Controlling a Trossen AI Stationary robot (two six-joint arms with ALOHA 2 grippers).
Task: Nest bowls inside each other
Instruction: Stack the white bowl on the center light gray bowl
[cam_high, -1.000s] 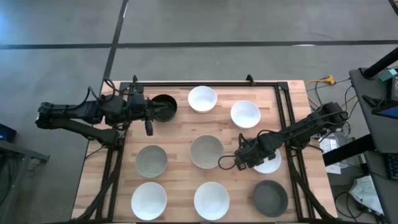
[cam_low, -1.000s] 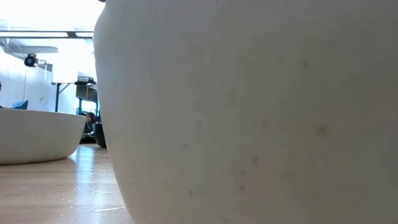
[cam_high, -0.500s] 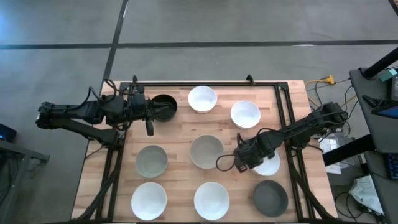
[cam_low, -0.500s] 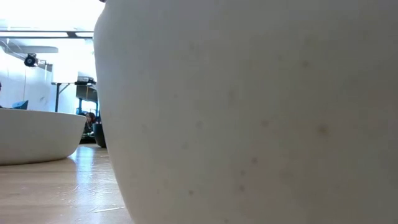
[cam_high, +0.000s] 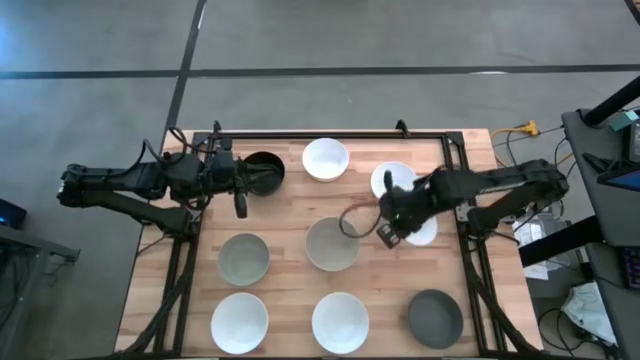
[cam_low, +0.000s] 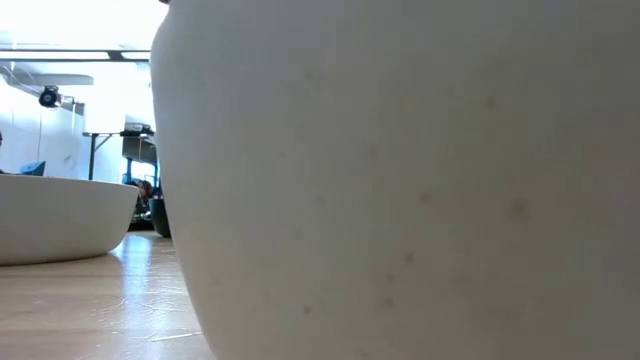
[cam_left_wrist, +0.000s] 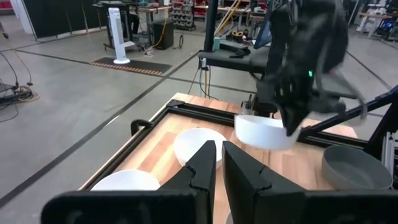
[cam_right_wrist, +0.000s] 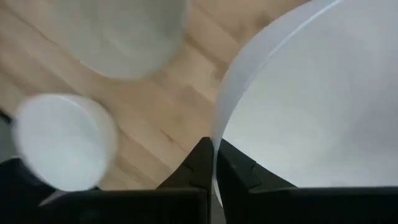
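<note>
- Seen from above, my right tool (cam_high: 390, 222) sits right of centre in the frame, fingers pinched on the rim of a white bowl (cam_high: 418, 228) and holding it lifted above the worktop (cam_high: 285, 215).
- The right wrist view confirms it: the two dark fingers close on the bowl's thin edge, one inside, one outside.
- The carried bowl partly overlaps a second white bowl (cam_high: 396, 178) just above it in the frame; the grey-green bowl (cam_high: 331, 243) lies just to its left, at the centre.
- My left tool (cam_high: 240, 190) waits at the upper left beside the black bowl (cam_high: 262, 170); its fingers are nearly closed, with nothing between them.
- Other bowls sit apart: white at upper centre (cam_high: 325, 158), grey-green at left (cam_high: 243, 258), two white along the bottom (cam_high: 239, 320) (cam_high: 340, 322), dark grey at lower right (cam_high: 434, 317).
- I judge this the carry step of a first nesting. Next I must centre the bowl over a target, lower it level, then release.
</note>
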